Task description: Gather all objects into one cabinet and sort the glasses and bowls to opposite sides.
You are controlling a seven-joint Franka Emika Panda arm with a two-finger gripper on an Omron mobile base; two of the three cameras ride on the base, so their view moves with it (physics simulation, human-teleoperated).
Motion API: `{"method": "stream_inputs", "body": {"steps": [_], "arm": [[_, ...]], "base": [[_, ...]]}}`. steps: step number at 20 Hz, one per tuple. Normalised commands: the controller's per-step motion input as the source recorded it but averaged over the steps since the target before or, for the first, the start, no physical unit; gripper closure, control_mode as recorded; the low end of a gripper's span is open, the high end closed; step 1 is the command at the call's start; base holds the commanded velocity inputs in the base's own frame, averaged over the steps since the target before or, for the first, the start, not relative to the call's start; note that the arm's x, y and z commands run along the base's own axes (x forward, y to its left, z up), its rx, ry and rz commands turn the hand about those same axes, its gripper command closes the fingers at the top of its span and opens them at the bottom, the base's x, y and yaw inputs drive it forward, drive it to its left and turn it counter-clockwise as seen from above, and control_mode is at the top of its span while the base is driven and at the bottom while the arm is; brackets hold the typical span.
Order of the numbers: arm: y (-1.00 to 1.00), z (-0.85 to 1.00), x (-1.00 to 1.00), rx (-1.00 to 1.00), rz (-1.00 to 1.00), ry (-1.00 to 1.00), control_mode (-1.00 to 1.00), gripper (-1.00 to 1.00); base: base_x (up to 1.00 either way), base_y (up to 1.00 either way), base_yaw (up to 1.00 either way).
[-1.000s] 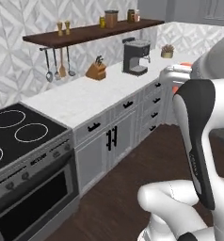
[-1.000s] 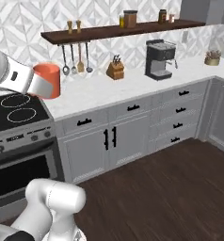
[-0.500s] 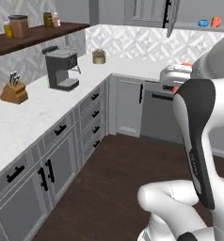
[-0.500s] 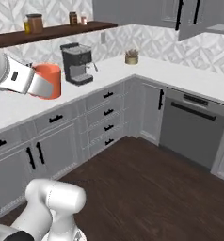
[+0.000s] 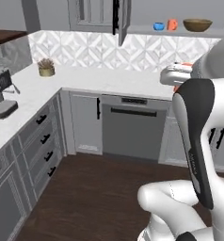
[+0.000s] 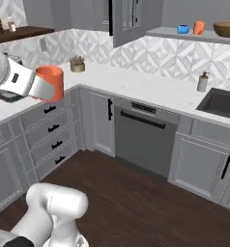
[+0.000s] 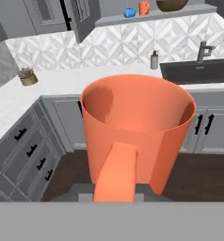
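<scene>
Corner kitchen with white counter (image 6: 136,87) and open wall shelf (image 6: 194,33) bearing blue bowl (image 6: 183,29), second orange mug (image 6: 199,27) and wooden bowl (image 6: 226,29); gripper (image 6: 39,87) clamped tight on orange mug (image 6: 51,83), carried aloft over floor, handle toward camera.

Orange mug (image 7: 137,136); blue bowl (image 6: 183,29); brown bowl (image 6: 226,29).

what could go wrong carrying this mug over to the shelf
1. The shelf already holds a blue bowl, a second mug and a wooden bowl set close together; putting the held mug down there could knock one off.
2. An open cabinet door hangs just beside the shelf, so a wide swing might clip it.
</scene>
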Motion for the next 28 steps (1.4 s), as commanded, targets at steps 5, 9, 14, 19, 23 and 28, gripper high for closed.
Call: {"method": "stream_inputs", "body": {"steps": [5, 9, 14, 19, 23, 28], "arm": [[0.0, 0.0, 0.0, 0.0, 0.0, 0.0, 1.0, 1.0], [0.0, 0.0, 0.0, 0.0, 0.0, 0.0, 1.0, 1.0], [0.0, 0.0, 0.0, 0.0, 0.0, 0.0, 1.0, 1.0], [0.0, 0.0, 0.0, 0.0, 0.0, 0.0, 1.0, 1.0], [0.0, 0.0, 0.0, 0.0, 0.0, 0.0, 1.0, 1.0], [0.0, 0.0, 0.0, 0.0, 0.0, 0.0, 1.0, 1.0]], "base": [[1.0, -0.74, -0.27], [1.0, -0.44, -0.39], [1.0, -0.03, -0.37], [1.0, 0.0, -0.14], [1.0, 0.0, 0.0], [0.82, 0.0, 0.02]]}}
